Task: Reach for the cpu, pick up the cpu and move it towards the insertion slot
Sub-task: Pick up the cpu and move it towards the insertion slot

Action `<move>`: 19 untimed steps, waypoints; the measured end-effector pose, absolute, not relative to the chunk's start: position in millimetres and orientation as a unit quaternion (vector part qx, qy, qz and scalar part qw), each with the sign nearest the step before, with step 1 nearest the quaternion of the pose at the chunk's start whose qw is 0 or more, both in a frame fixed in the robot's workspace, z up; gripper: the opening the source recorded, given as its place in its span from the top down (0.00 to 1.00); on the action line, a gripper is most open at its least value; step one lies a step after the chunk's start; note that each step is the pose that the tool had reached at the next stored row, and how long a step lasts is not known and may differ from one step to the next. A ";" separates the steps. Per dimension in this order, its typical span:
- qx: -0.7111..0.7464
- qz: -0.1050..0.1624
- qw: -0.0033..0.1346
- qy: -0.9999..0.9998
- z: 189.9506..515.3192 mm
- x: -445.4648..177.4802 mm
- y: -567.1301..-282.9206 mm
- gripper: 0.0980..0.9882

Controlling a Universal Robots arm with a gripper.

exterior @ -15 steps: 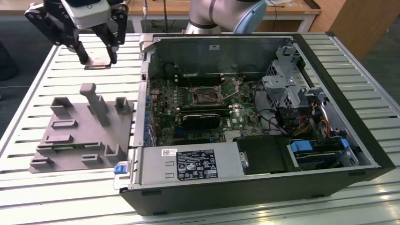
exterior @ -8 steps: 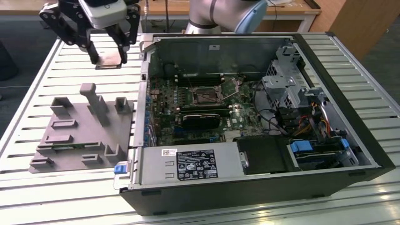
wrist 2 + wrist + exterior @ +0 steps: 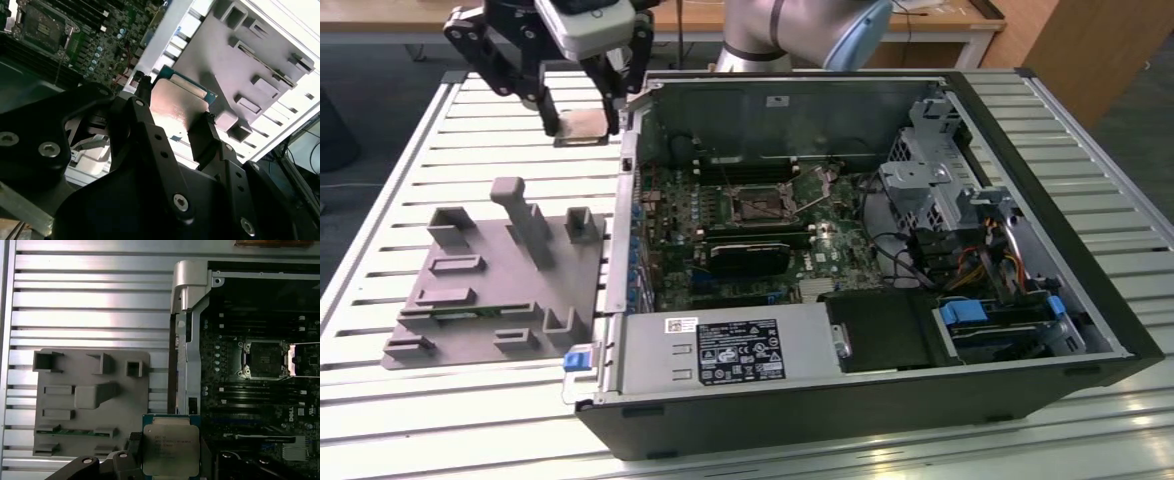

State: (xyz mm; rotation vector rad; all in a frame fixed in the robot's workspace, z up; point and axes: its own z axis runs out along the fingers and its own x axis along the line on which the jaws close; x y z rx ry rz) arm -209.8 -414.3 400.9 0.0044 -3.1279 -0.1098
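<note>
Silver-grey cpu (image 3: pixel 167 450): held off the desk, clamped between the two gripper fingers, metal top facing the first wrist camera; pale rim and a green edge showed around it.
Gripper (image 3: pixel 172 122): black, closed on the cpu; in the second wrist view one finger (image 3: pixel 142 107) pressed one edge and the other the opposite edge.
Gripper position: in the exterior view it (image 3: pixel 584 128) hung above the slatted desk (image 3: pixel 467 130), just outside the case wall, toward that view's left of the case (image 3: pixel 881 400).
Slot (image 3: pixel 757 205): square dark socket with silver frame on the green board inside the open case, frame lid raised; well apart from the cpu.
Slot, wrist views: seen in the first wrist view (image 3: pixel 262 359) and the second (image 3: pixel 42 22).
Fixture (image 3: pixel 494 290): grey plate with raised blocks, lay on the desk beside the case, below the gripper in the exterior view.
Card (image 3: pixel 747 258): black, rectangular, seated near the slot.
</note>
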 end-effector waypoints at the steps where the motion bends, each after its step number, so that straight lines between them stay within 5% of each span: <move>1: 0.001 -0.035 0.006 -0.999 401.0 -207.5 -414.2 0.50; 19: 0.001 -0.035 0.006 -0.999 400.9 -156.5 -405.2 0.50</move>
